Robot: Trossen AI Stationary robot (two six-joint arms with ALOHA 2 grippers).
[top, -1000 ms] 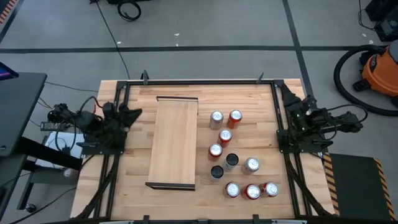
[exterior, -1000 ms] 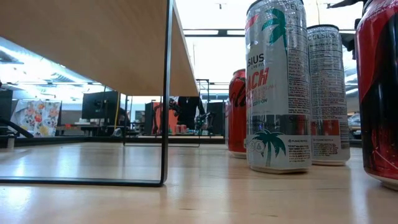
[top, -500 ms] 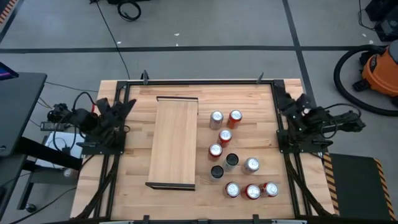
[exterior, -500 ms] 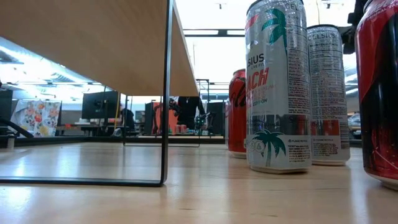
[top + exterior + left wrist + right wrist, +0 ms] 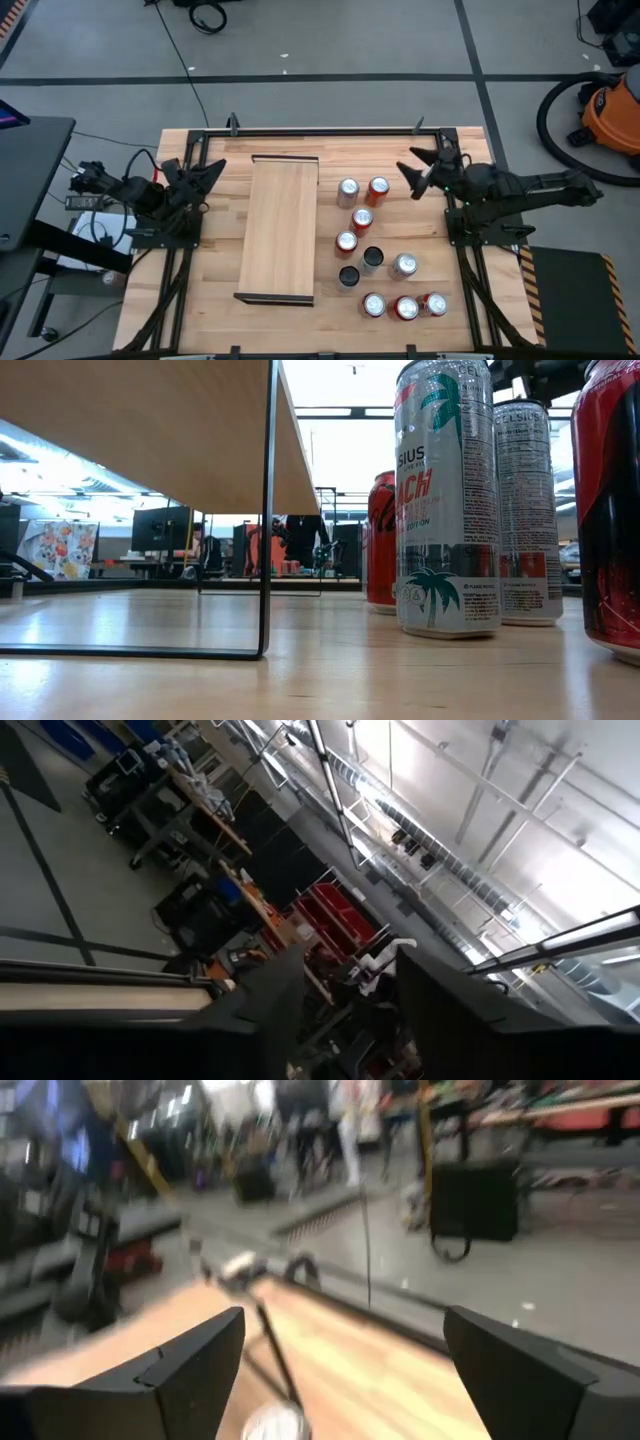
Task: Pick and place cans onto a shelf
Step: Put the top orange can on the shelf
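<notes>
Clearly no cans sit on the shelf yet: the right gripper (jaws spread, empty) must descend over one.

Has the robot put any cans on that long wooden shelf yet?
No. From above, the shelf is bare, and the cans all stand on the tabletop beside it.

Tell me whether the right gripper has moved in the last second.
Yes. The right gripper has swung inward from the table's right rail toward the red can, jaws open.

Cans clustered right of shelf on table.
</notes>
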